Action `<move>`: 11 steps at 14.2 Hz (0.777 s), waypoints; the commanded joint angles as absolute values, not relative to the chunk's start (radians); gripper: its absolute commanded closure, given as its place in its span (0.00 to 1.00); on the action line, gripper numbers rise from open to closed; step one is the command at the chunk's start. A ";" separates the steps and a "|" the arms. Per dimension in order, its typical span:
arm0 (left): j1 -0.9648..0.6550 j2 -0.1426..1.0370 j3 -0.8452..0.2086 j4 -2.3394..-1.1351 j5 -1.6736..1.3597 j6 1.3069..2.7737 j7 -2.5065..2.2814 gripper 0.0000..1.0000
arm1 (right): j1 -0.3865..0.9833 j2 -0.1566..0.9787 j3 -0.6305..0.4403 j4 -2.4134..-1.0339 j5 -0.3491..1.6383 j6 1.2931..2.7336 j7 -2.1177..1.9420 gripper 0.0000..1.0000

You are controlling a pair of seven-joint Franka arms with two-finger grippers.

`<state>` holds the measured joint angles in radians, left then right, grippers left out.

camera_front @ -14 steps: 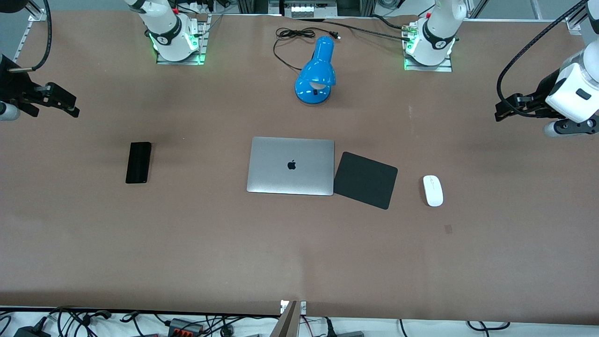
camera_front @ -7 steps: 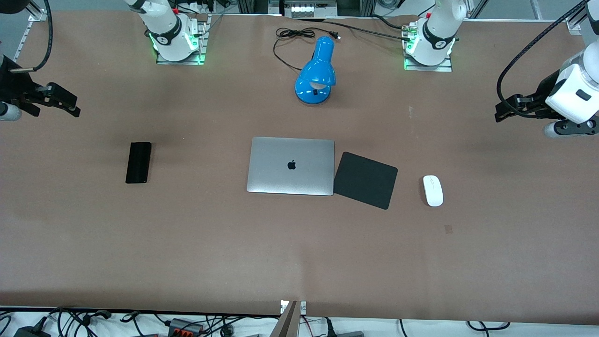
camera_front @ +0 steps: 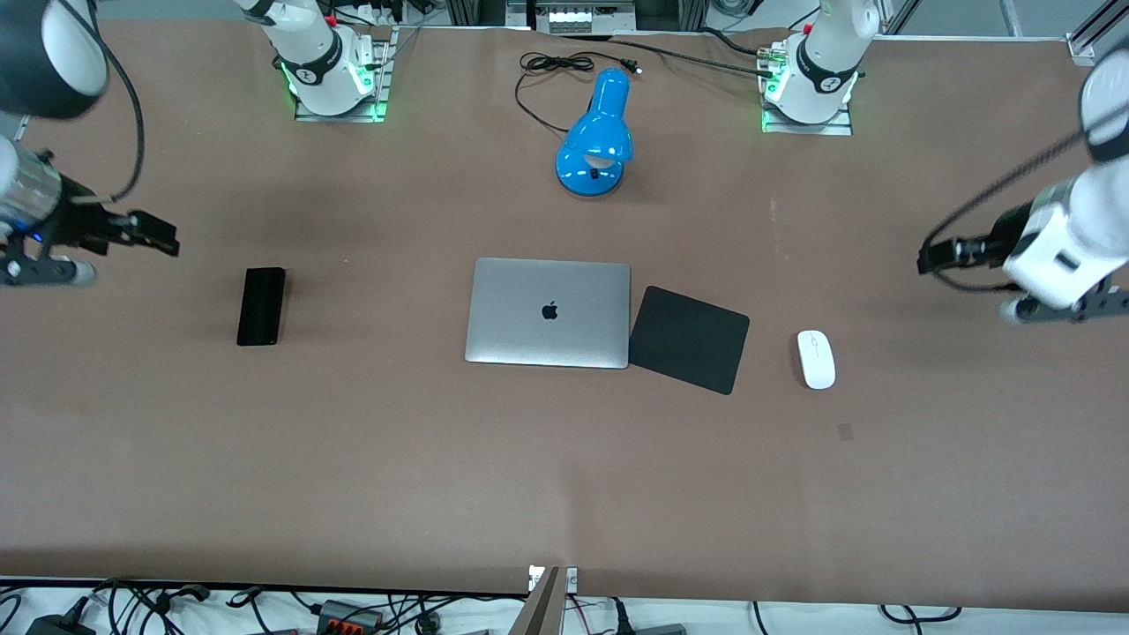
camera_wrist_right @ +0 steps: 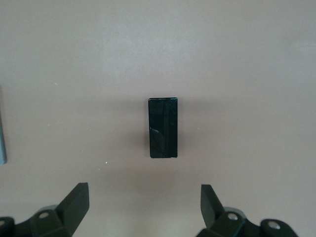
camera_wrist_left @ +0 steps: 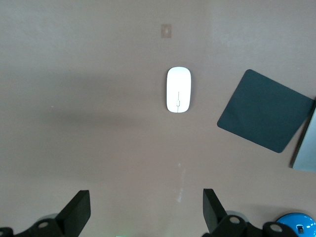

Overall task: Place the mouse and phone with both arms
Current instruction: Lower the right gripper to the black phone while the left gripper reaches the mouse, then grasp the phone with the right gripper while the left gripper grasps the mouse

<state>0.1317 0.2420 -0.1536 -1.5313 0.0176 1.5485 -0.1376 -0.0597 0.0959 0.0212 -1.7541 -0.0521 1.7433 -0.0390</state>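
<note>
The white mouse [camera_front: 816, 359] lies on the table beside the black square mat, toward the left arm's end; it also shows in the left wrist view [camera_wrist_left: 178, 89]. The black phone [camera_front: 261, 306] lies flat toward the right arm's end and shows in the right wrist view [camera_wrist_right: 163, 127]. My left gripper [camera_front: 935, 257] is open and empty, up in the air over bare table near the mouse; its fingers [camera_wrist_left: 79, 210] stand wide apart. My right gripper [camera_front: 159, 239] is open and empty, over bare table near the phone; its fingers [camera_wrist_right: 76, 201] stand wide apart.
A closed silver laptop [camera_front: 549, 312] lies mid-table with a black square mat [camera_front: 690, 339] beside it. A blue desk lamp [camera_front: 597, 135] with a black cord stands nearer the arm bases. Cables hang past the table edge nearest the front camera.
Both arms have swung down and inward: the left gripper moved toward the mouse, the right gripper toward the phone. Mouse, phone, laptop and mat have not moved.
</note>
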 commanded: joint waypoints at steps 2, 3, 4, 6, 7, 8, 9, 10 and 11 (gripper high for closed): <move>0.136 0.370 -0.160 -1.605 0.018 1.786 -0.115 0.00 | -0.067 0.161 0.014 -1.834 -0.069 1.859 -0.034 0.00; 0.130 0.386 -0.161 -1.691 0.018 1.925 -0.117 0.00 | -0.078 0.184 0.014 -1.853 -0.069 1.888 -0.034 0.00; 0.124 0.393 -0.164 -1.748 0.018 2.021 -0.117 0.00 | -0.089 0.213 0.014 -1.877 -0.069 1.925 -0.032 0.00; 0.117 0.408 -0.166 -1.795 0.018 2.075 -0.120 0.00 | -0.104 0.264 0.014 -1.926 -0.067 2.021 -0.031 0.00; 0.103 0.428 -0.166 -1.798 0.018 2.077 -0.120 0.00 | -0.115 0.288 0.014 -1.959 -0.067 2.083 -0.031 0.00; 0.089 0.437 -0.164 -1.816 0.018 2.100 -0.121 0.00 | -0.123 0.304 0.014 -1.989 -0.067 2.142 -0.031 0.00; 0.081 0.442 -0.164 -1.847 0.020 2.159 -0.123 0.00 | -0.123 0.314 0.014 -2.021 -0.066 2.199 -0.031 0.00; 0.081 0.451 -0.164 -1.876 0.020 2.221 -0.123 0.00 | -0.123 0.328 0.014 -2.049 -0.064 2.250 -0.031 0.00; 0.081 0.465 -0.163 -1.885 0.020 2.255 -0.121 0.00 | -0.124 0.350 0.014 -2.069 -0.061 2.285 -0.029 0.00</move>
